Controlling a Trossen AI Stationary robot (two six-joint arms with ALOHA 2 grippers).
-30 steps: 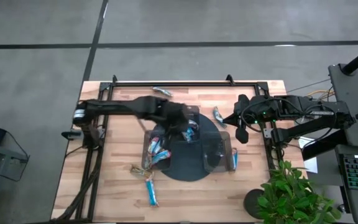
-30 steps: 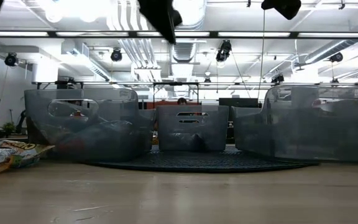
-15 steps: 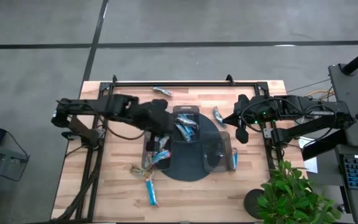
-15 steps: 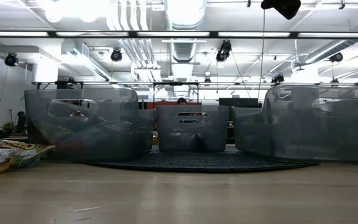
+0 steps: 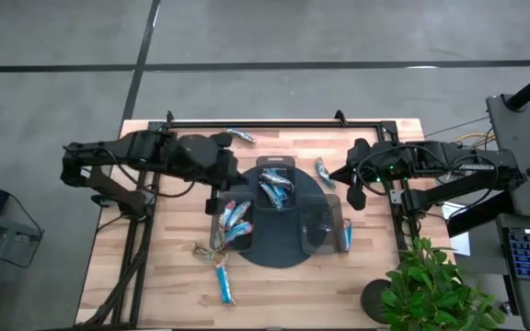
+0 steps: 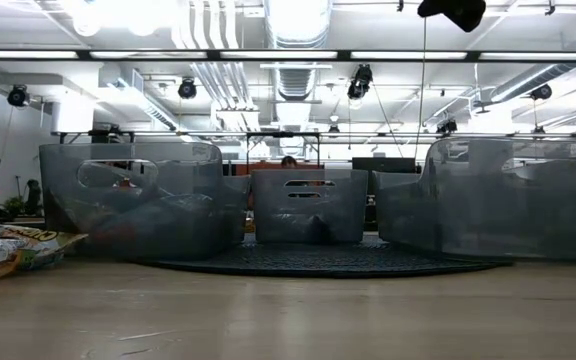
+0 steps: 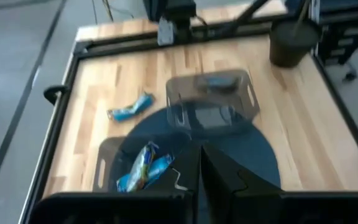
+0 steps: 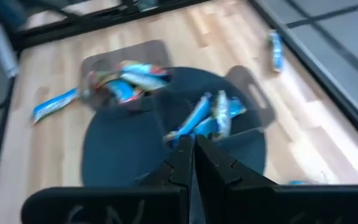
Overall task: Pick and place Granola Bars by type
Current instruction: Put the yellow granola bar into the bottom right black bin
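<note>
The granola bars show best in the high view. Light blue ones lie in the tray's left clear bin [image 5: 234,221] and far clear bin [image 5: 275,188]. Loose bars lie flat on the table: a greenish-silver one [image 5: 240,135] near the far edge, light blue ones [image 5: 323,170] [image 5: 346,234] [image 5: 224,281], and a greenish one [image 5: 207,248]. My left gripper [image 5: 224,170] [image 7: 199,167] hovers shut and empty, left of the tray. My right gripper [image 5: 352,188] [image 8: 190,155] waits shut, above the table right of the tray.
The dark round tray [image 5: 279,248] sits mid-table with three clear bins; the right bin [image 5: 321,221] is empty. A black frame rail [image 5: 274,122] runs along the far edge. A potted plant [image 5: 431,285] stands off the near right corner. Bare wood lies near left.
My left gripper has drawn back from over the far bin toward the table's left edge and has left the low view. The far bin's light blue bars, earlier covered by the gripper, now show in the high view. The right arm has kept still.
</note>
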